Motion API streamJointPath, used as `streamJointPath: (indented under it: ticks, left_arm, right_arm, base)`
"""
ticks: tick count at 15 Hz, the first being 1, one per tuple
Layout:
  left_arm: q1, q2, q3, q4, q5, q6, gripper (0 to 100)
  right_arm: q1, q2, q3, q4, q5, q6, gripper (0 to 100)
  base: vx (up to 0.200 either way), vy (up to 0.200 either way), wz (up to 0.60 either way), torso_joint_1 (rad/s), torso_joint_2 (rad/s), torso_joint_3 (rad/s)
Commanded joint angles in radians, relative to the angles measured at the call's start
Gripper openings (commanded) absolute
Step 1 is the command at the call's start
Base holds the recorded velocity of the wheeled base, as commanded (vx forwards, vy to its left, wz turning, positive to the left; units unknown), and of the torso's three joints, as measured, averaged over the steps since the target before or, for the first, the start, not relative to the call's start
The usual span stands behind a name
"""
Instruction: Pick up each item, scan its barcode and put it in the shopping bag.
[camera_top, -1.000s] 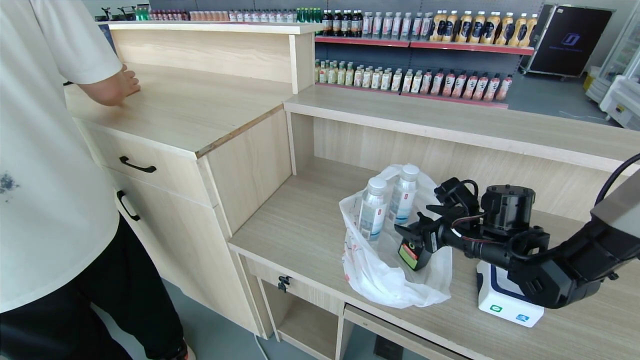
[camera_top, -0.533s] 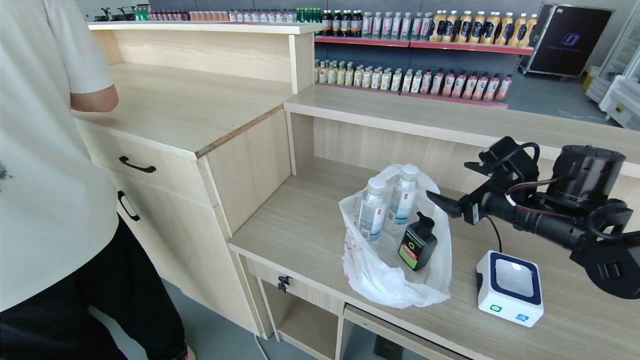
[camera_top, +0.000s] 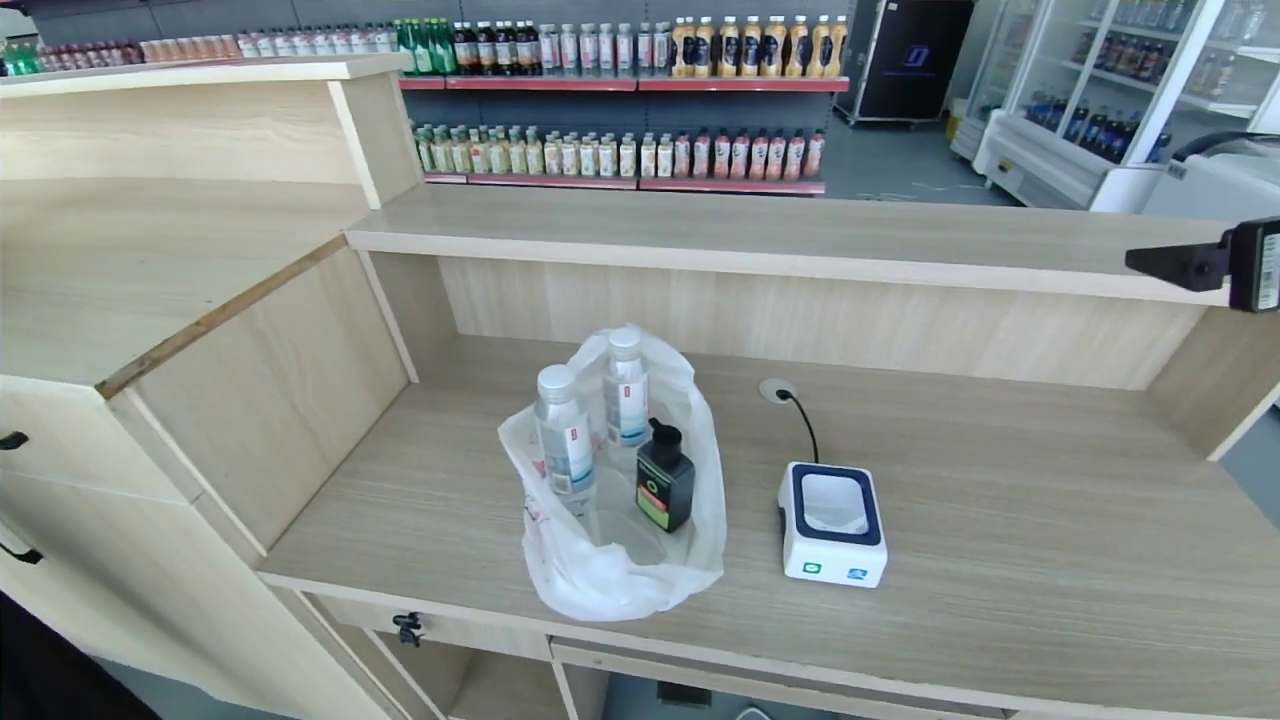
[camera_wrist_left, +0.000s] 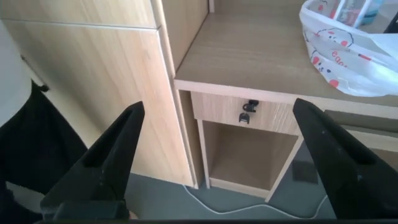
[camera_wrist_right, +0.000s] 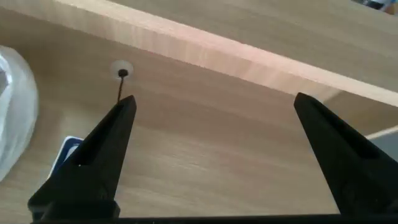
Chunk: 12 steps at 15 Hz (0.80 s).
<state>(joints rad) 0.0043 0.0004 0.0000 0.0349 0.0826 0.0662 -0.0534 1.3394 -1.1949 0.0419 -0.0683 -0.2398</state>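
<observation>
hands: left hand (camera_wrist_left: 217, 104) and right hand (camera_wrist_right: 214, 98) both spread, empty, well apart from the shopping bag (camera_top: 610, 575) | items: two clear bottles (camera_top: 563, 440) and black pump bottle (camera_top: 664, 485) upright in bag on surface (camera_top: 1000, 520); scanner (camera_top: 832, 520) beside | do: no loose item seen, likely done; keep hands off the flimsy bag

A pale wood-grain tabletop (camera_top: 1000, 560) runs beneath a raised ledge (camera_top: 760, 235), with a taller cabinet (camera_top: 150, 280) standing at its left end. Under the front edge, a small drawer (camera_wrist_left: 242, 109) with a key hanging from its lock sits above an open cubby (camera_wrist_left: 249, 158). Behind the ledge, red-edged store shelves (camera_top: 620, 185) carry rows of bottled drinks (camera_top: 600, 155), and farther right stand a black case (camera_top: 905, 55) and glass-door coolers (camera_top: 1080, 100).
</observation>
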Motion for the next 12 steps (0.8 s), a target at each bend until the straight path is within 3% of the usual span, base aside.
streamJointPath:
  ticks: [1, 4, 7, 9, 10, 12]
  left_arm:
    - [0.000, 0.000, 0.000, 0.000, 0.000, 0.000, 100]
    - [0.000, 0.000, 0.000, 0.000, 0.000, 0.000, 100]
    - [0.000, 0.000, 0.000, 0.000, 0.000, 0.000, 100]
    - [0.000, 0.000, 0.000, 0.000, 0.000, 0.000, 100]
    - [0.000, 0.000, 0.000, 0.000, 0.000, 0.000, 100]
    - [0.000, 0.000, 0.000, 0.000, 0.000, 0.000, 100]
  right_arm:
    - [-0.141, -0.151, 0.089, 0.038, -0.021, 0.045, 100]
    - [-0.215, -0.284, 0.334, -0.014, -0.008, 0.099, 100]
    - [-0.210, -0.536, 0.885, -0.287, 0.013, 0.111, 100]
    - [-0.194, -0.678, 1.121, -0.439, 0.061, 0.109, 100]
    - [-0.187, -0.899, 1.195, -0.327, 0.117, 0.117, 100]
    - [-0.177, -1.267, 1.155, 0.075, 0.134, 0.122, 100]
  base:
    - [0.000, 0.000, -0.60, -0.002, 0.00, 0.007]
    - [0.000, 0.000, -0.20, -0.004, 0.00, 0.001]
    - [0.000, 0.000, 0.00, 0.000, 0.00, 0.000]
    - [0.000, 0.000, 0.00, 0.000, 0.00, 0.000]
    - [0.000, 0.000, 0.00, 0.000, 0.00, 0.000]
    - [0.000, 0.000, 0.00, 0.000, 0.00, 0.000]
